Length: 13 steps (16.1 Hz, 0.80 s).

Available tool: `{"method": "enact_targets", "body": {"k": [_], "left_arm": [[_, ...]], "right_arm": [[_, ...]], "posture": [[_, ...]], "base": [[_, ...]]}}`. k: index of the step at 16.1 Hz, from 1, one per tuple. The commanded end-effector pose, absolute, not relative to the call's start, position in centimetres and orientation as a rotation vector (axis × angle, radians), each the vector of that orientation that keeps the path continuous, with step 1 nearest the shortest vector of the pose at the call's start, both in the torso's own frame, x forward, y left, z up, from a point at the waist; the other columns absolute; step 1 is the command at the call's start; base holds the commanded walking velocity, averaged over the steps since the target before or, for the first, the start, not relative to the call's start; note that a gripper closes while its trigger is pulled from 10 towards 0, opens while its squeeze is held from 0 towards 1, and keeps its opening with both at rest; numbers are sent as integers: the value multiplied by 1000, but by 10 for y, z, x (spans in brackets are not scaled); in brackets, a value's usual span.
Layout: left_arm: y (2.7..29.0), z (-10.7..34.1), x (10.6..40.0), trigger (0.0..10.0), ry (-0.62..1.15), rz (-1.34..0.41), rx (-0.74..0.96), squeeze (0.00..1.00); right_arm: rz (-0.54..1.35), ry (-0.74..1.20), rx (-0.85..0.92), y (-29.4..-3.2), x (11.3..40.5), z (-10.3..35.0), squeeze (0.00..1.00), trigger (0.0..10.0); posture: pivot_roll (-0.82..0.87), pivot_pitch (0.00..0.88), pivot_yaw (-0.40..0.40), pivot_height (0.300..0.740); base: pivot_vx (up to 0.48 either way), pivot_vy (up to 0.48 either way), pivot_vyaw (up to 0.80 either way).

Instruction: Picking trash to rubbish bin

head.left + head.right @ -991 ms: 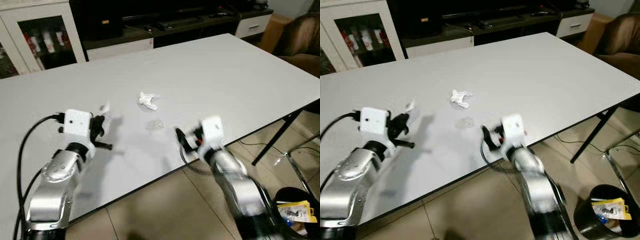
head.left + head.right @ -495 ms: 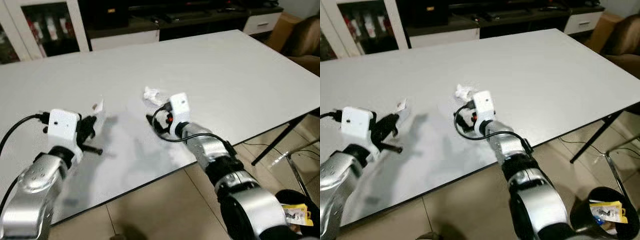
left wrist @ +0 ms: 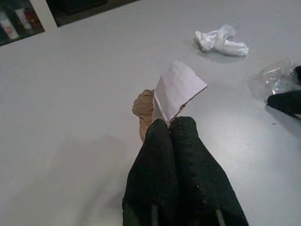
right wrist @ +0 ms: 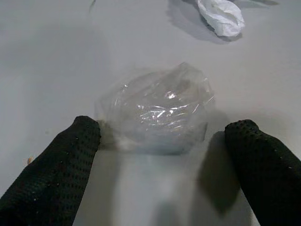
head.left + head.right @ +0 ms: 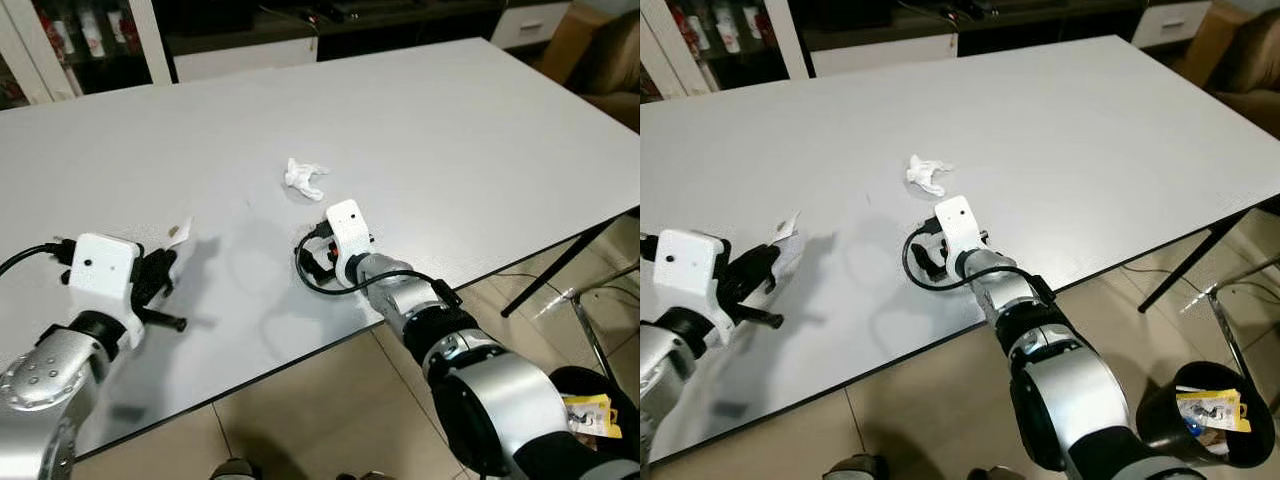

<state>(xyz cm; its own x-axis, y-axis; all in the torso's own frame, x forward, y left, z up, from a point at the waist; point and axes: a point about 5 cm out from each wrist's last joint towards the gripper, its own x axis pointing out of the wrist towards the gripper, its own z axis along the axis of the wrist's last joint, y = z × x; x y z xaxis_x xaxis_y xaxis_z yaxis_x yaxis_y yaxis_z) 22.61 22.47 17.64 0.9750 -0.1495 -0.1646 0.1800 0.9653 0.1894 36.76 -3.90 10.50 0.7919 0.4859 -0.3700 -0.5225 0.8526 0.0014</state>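
1. Fingers of your right end effector (image 4: 160, 141) are spread wide, one on each side of the clear plastic wrapper (image 4: 157, 110) that lies on the white desk (image 5: 450, 130).
2. Your left end effector (image 3: 169, 125) is pressed together on a white paper scrap (image 3: 178, 89), well above the desk.
3. A crumpled white tissue (image 5: 303, 177) lies further in on the desk.
4. The black rubbish bin (image 5: 1205, 420) stands on the floor at your right.

1 table (image 5: 480, 150), 1 rubbish bin (image 5: 1180, 420), 3 trash pieces: tissue (image 5: 303, 177), clear wrapper (image 4: 157, 110), paper scrap (image 3: 176, 92).
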Motion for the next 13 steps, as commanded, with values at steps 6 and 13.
{"method": "enact_targets", "body": {"k": [6, 13], "left_arm": [[224, 183, 224, 10000, 156, -191, 214, 0], [226, 184, 224, 10000, 166, -195, 220, 0]], "right_arm": [[548, 347, -62, -39, 370, 109, 0, 0], [542, 344, -34, -37, 370, 110, 0, 0]], "posture": [[211, 137, -57, 740], [224, 121, -57, 740]], "base": [[0, 0, 0], [0, 0, 0]]}}
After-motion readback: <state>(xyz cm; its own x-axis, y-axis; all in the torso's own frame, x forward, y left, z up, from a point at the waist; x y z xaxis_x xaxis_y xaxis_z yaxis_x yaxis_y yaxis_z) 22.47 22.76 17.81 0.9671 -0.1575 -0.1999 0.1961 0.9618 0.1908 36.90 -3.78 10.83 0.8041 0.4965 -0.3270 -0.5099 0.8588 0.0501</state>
